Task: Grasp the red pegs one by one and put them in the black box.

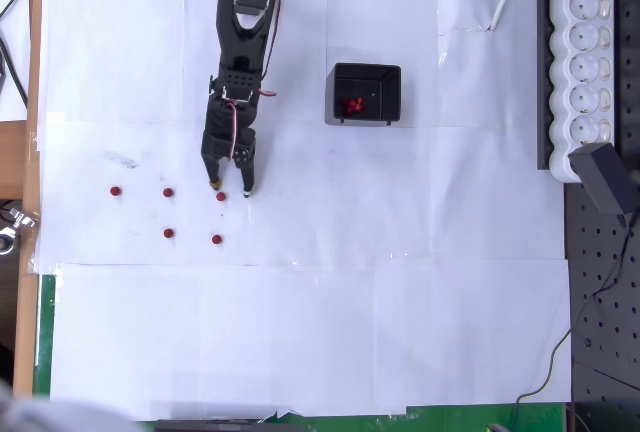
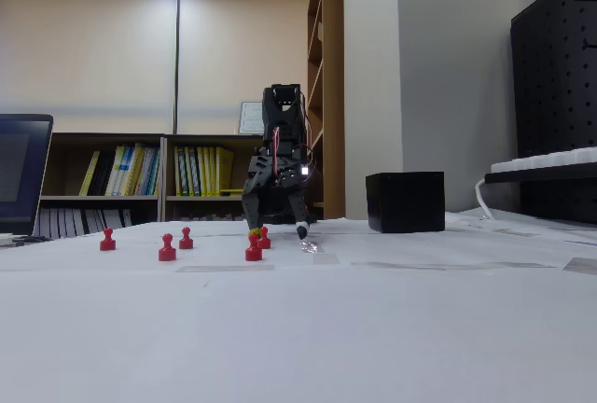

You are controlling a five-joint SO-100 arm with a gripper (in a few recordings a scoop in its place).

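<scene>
Black gripper hangs open, fingertips low astride one red peg and holding nothing, poised to pinch. Four more pegs dot the table's left side; the black box, mid-table, holds several.

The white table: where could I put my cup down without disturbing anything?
The wide bare stretch of white table below the red pegs is free, also between black box and power strip. Crowded: around the gripper, jaws straddling a peg.

The bench is covered in matt white paper sheets; the black box and red pegs look like smooth plastic.
</scene>
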